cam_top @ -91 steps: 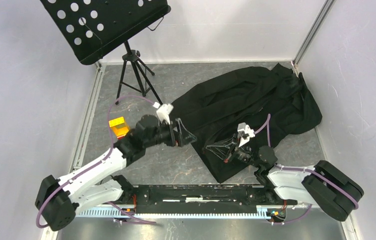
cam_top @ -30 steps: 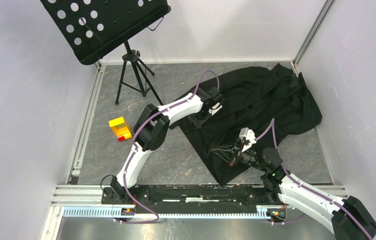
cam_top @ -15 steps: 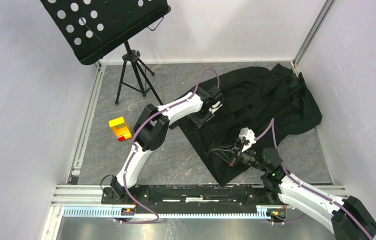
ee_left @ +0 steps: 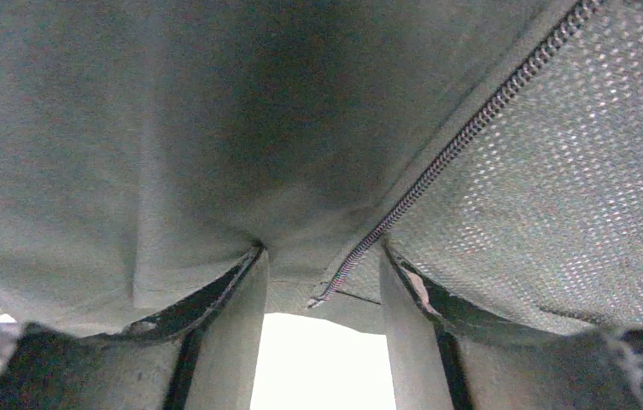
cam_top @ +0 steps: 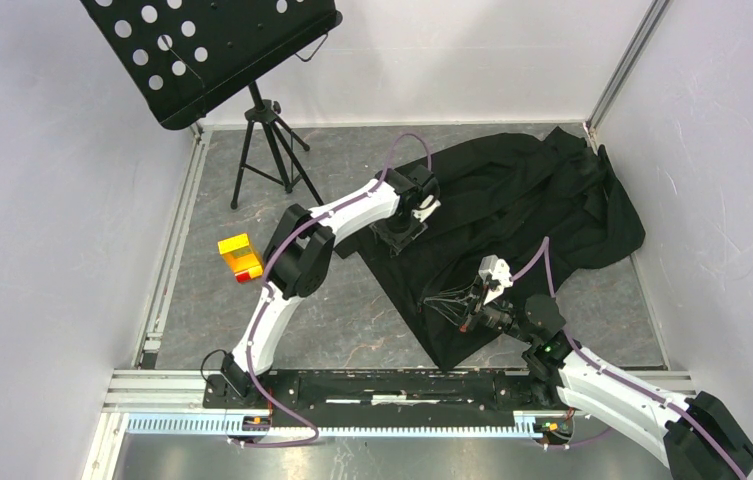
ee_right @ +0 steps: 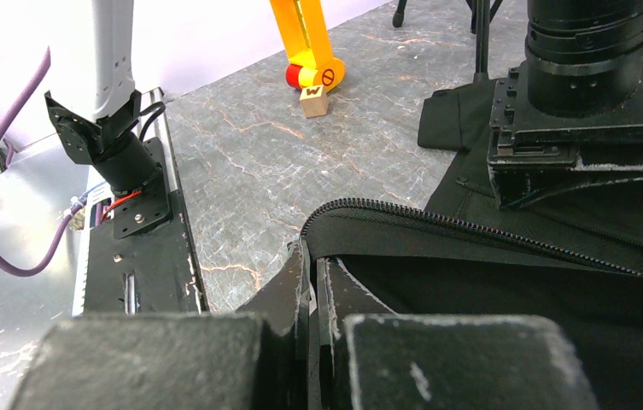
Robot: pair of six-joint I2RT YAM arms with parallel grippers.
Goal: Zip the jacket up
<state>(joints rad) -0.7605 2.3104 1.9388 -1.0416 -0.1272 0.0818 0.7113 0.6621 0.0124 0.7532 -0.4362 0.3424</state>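
Note:
The black jacket [cam_top: 542, 195] lies crumpled on the floor at the right. My left gripper [cam_top: 397, 236] points down onto its left edge. In the left wrist view the gripper [ee_left: 322, 278] is open, and its fingers [ee_left: 224, 295] press on the fabric [ee_left: 172, 128] either side of a line of zipper teeth [ee_left: 471, 128]. My right gripper [cam_top: 445, 303] is shut on the jacket's near edge. In the right wrist view the gripper [ee_right: 311, 256] pinches the hem beside a row of zipper teeth [ee_right: 471, 229]. The zipper pull is not visible.
A black perforated music stand [cam_top: 202, 50] on a tripod [cam_top: 270, 150] stands at the back left. A yellow and red toy [cam_top: 238, 256] lies left of the arms, and shows with a small wooden block [ee_right: 313, 101] in the right wrist view. Walls close in on both sides.
Over three seconds the left arm stretched out from near the toy onto the jacket's left edge. In the last second it edged slightly back and left. The right gripper kept its hold.

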